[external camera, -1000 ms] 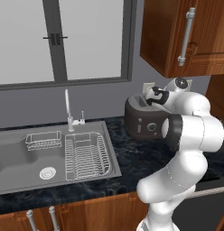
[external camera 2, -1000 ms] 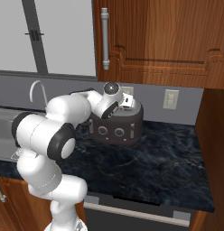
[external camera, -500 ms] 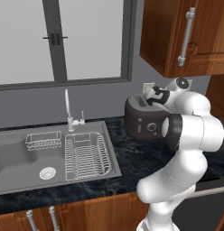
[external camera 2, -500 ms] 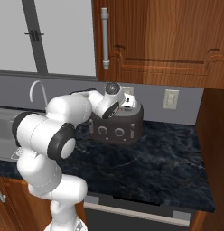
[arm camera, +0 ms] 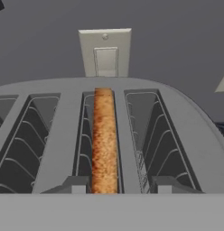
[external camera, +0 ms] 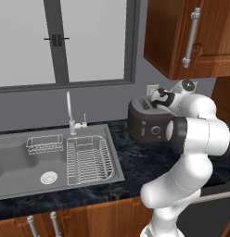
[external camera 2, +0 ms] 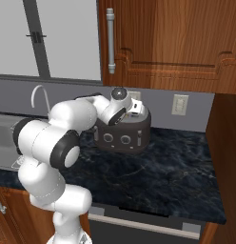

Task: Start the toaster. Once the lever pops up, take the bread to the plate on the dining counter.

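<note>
Inspection finding: your hand [arm camera: 116, 186] sits directly over the rounded dark brown-grey toaster [external camera: 147, 121], which stands on the dark speckled stone surface [external camera 2: 153, 174] near the grey back wall, to the right of the steel sink [external camera: 52, 155].

In the hand view, 4 slots run across the toaster top. The thin tan-brown bread slice [arm camera: 104, 142] stands on edge in the 3rd slot from the left, with a white wall outlet [arm camera: 105, 53] behind it. The 2 dark fingertips [arm camera: 77, 185] rise either side of the near end of the slice. They stand wide open around the near edge of the bread, with a clear gap on its right side. The bread is not gripped yet.

Handling judgement: the slice is light, thin and stiff once toasted, with a rough surface that should not slip. It is also brittle, so heavy squeezing could crack it. Hold it across its flat faces, near the top edge, where the slot walls leave room.

Recommendation: lift straight up along the slot. A tilted pull risks jamming the slice against the wire guides [arm camera: 150, 149] inside.
</note>
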